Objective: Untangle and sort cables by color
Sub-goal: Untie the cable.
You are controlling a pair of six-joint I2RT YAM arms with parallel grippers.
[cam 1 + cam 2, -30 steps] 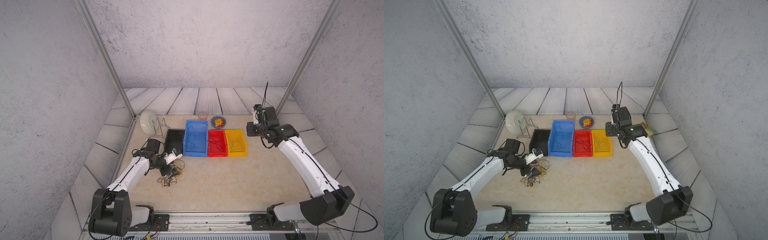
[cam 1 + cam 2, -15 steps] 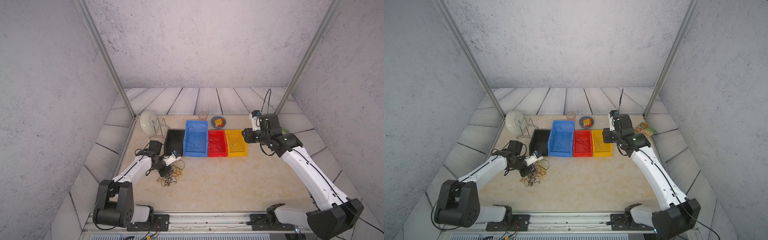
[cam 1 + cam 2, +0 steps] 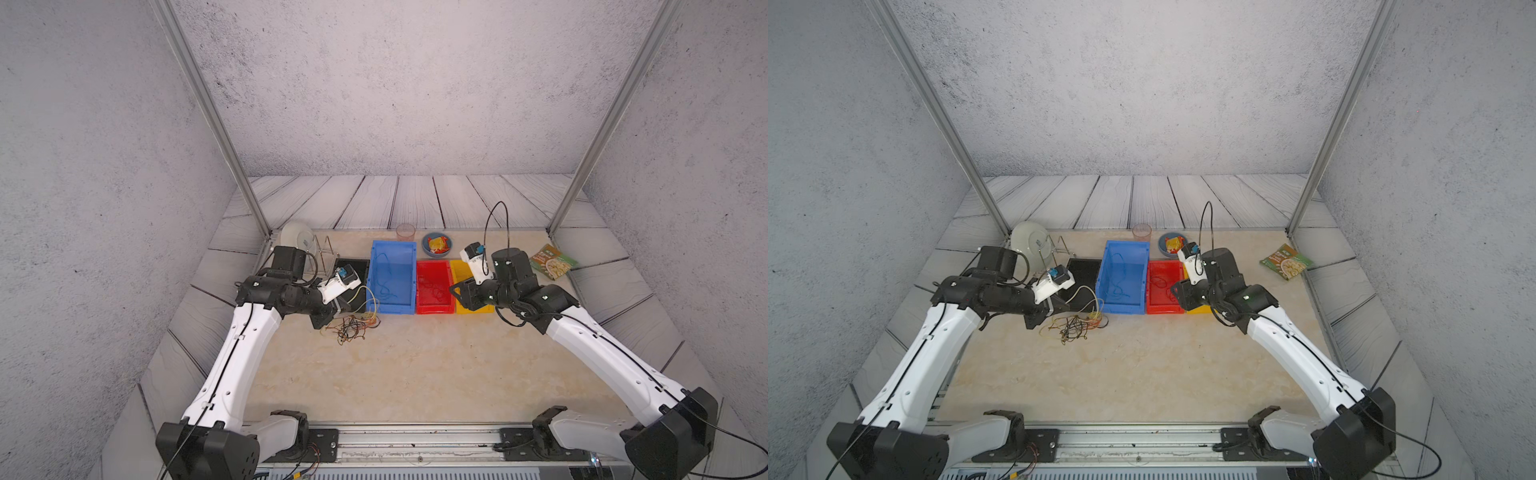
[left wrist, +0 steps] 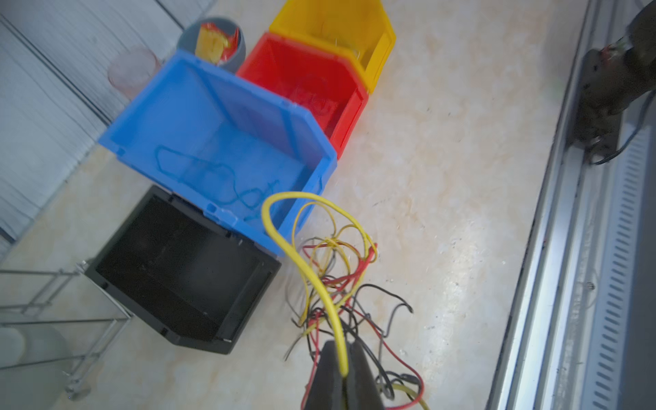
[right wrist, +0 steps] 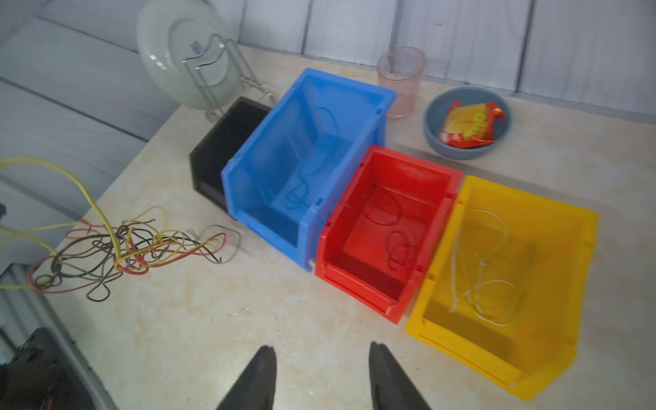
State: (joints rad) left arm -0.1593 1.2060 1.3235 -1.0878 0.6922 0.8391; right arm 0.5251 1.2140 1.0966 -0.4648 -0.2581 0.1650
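Note:
A tangle of yellow, red and black cables (image 3: 351, 326) (image 3: 1073, 326) hangs in the air in front of the black bin (image 3: 353, 266). My left gripper (image 4: 342, 358) (image 3: 334, 313) is shut on one yellow cable (image 4: 312, 280), which arches up from the tangle towards the blue bin (image 4: 220, 138). Blue cables lie in the blue bin (image 5: 305, 167), red ones in the red bin (image 5: 390, 227), pale yellow ones in the yellow bin (image 5: 497, 269). My right gripper (image 5: 321, 349) (image 3: 457, 291) hovers open and empty in front of the red and yellow bins.
A plate on a wire rack (image 3: 297, 239) stands behind the black bin. A pink cup (image 3: 405, 232) and a grey bowl holding a snack packet (image 3: 437, 244) sit behind the bins. A green food packet (image 3: 552, 262) lies at the far right. The rail (image 4: 568, 248) borders the table's front.
My left gripper has shut on the yellow cable and lifted it. My right arm has swung down and leftward, from behind the yellow bin to over the bins' front.

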